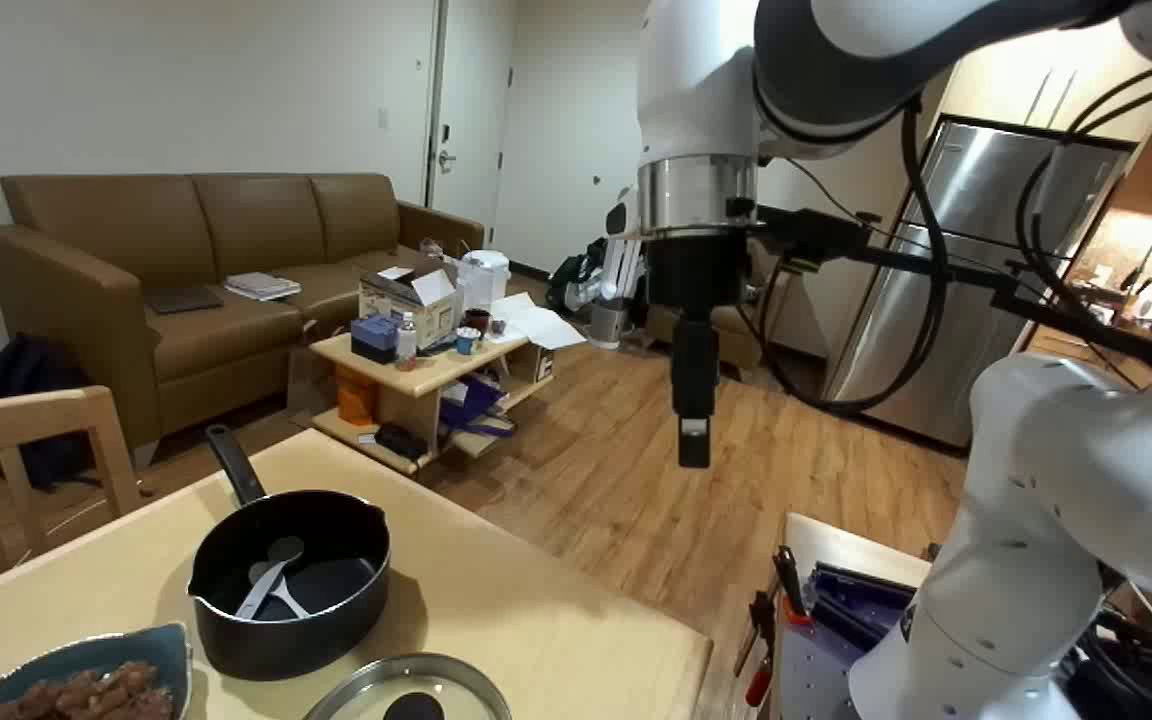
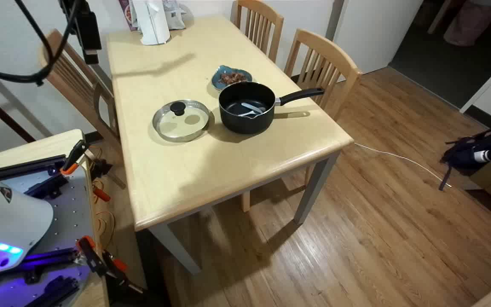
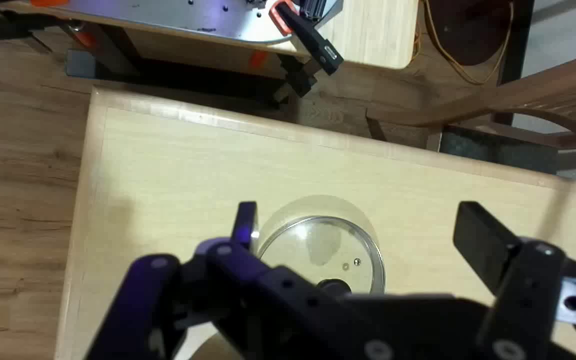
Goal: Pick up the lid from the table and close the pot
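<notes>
Presumably I'm at the reach: my hand [image 3: 360, 224] hangs spread, empty; in an exterior view the lid [image 2: 181, 123] sits on the tabletop [image 2: 228, 164], nine o'clock from the pot [image 2: 246, 124]. Next I should descend astride the knob [image 2: 177, 108].

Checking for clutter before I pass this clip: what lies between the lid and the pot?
Only a narrow, partly shadowed strip of bare table separates the lid from the pot. The gap shows in both exterior views.

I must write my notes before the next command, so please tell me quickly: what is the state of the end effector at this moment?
End effector: open, holding nothing; the glass pot lid lies on the dining table.
</notes>
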Robot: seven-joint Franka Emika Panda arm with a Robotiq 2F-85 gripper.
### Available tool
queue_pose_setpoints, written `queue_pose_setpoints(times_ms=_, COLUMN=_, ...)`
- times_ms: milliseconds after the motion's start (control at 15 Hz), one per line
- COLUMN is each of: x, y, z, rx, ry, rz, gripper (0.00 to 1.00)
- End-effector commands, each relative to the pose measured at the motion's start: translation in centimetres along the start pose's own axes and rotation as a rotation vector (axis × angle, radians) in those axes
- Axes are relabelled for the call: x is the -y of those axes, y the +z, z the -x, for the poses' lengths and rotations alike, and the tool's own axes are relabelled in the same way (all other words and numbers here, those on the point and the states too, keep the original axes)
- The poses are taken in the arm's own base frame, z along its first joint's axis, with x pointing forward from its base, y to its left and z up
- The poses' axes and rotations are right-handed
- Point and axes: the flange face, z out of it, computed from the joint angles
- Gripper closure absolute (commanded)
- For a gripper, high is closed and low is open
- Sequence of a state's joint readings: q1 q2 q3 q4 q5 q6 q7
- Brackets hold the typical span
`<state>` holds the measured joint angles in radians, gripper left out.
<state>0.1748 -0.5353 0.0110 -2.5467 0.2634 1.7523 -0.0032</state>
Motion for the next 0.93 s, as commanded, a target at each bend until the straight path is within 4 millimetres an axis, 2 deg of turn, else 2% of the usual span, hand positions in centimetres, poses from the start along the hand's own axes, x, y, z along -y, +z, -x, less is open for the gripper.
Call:
queue_pose_setpoints(times_ms=0, x=0.0, y=-0.1, z=0.0, rx=0.001, ry=0.000, rz=0.000, gripper=0.00)
queue_pose_setpoints(times_ms=467, x=0.0, y=-0.1, z=0.0, rx=0.001, ry=0.000, rz=0.000, gripper=0.00)
queue_pose_setpoints(times_ms=533, x=0.0, y=0.0, z=-0.6, rx=0.002, ry=-0.031, rz=0.030, gripper=0.00)
queue_pose_setpoints(times_ms=667, x=-0.9, y=0.1, z=-3.0, rx=-0.005, ry=-0.101, rz=0.138, gripper=0.00)
queue_pose_setpoints(times_ms=733, x=-1.9, y=0.6, z=-6.0, rx=-0.001, ry=-0.136, rz=0.186, gripper=0.00)
queue_pose_setpoints(times_ms=867, x=-1.8, y=0.9, z=-9.1, rx=-0.031, ry=-0.238, rz=0.245, gripper=0.00)
